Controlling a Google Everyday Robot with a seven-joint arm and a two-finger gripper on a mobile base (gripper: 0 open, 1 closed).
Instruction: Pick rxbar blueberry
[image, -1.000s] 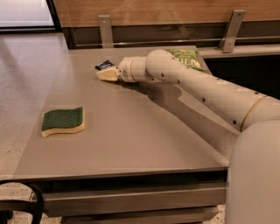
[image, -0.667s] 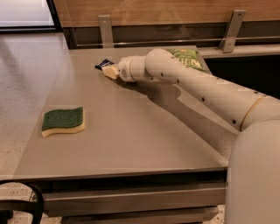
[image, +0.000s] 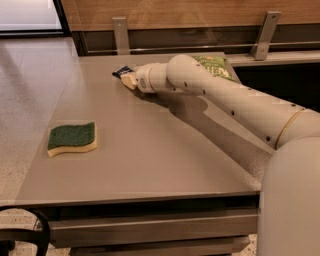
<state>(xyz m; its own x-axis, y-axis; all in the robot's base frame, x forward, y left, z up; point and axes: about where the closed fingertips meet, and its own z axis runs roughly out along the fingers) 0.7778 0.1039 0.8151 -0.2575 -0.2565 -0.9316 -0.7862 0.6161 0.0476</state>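
The gripper (image: 129, 80) is low over the far part of the gray table (image: 150, 165), near the middle of its back edge. Its pale tip meets the rxbar blueberry (image: 121, 72), a small dark navy bar lying on the table close to that back edge. Whether the gripper is clamped on the bar or merely against it, I cannot tell. The white arm (image: 235, 100) crosses the table from its right side. A green chip bag (image: 216, 66) lies at the table's far right corner, partly behind the arm. A green-and-yellow sponge (image: 72, 138) lies flat near the table's left edge, well apart from the bar.
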